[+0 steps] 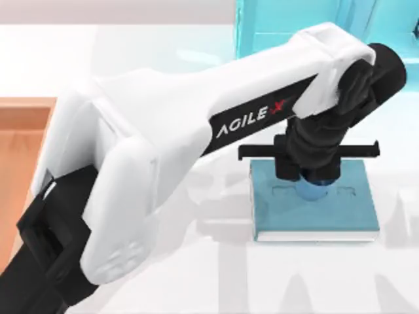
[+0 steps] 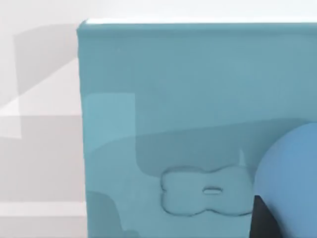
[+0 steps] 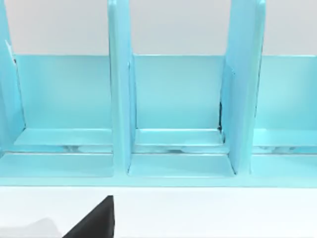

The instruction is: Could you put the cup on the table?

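Blue and plain, one small cup (image 1: 316, 190) stands on the cover of one teal book (image 1: 353, 209), which lies flat on the white table (image 1: 262, 275) toward its right side. The cup is a smooth, handleless cylinder, much narrower than the book; the left wrist view shows its rounded wall (image 2: 290, 178) just beside an embossed mark on the cover. One arm is at work: the left, its white body crossing the table from the lower left, with the left gripper (image 1: 313, 171) right over the cup and hiding its top. I cannot tell whether its fingers grip the cup or stand apart. One orange wooden tray (image 1: 19, 150) sits at the table's left edge, and one pale turquoise rack (image 3: 173, 148) with upright dividers stands at the far right.
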Available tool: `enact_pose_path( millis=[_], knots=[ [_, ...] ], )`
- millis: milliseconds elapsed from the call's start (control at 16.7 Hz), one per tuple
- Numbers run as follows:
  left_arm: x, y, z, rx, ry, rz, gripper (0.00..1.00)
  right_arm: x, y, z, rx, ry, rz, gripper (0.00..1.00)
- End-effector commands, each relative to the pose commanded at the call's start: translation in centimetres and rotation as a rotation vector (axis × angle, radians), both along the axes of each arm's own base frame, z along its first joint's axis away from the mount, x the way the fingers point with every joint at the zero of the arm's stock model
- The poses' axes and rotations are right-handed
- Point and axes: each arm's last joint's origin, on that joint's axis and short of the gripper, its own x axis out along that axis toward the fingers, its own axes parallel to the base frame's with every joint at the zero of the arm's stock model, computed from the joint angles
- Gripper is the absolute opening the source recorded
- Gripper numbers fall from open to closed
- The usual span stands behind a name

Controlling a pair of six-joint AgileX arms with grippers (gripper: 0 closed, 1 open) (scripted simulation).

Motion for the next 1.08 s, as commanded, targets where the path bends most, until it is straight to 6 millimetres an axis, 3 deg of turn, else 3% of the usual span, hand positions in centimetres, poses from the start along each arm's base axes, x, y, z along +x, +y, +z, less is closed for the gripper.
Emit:
enact_pose_path(
  millis=[600,900,1080],
  knots=[
    [0.0,0.0,4.8,0.001,0.000,0.001,0.00,0.0,0.0,0.0,0.000,0.000,0.000,1.00],
    [0.2,0.2,5.0,-0.001,0.001,0.001,0.00,0.0,0.0,0.0,0.000,0.000,0.000,1.00],
    [2.6,2.3,5.3,0.001,0.040,0.003,0.00,0.0,0.0,0.0,0.000,0.000,0.000,1.00]
  ],
)
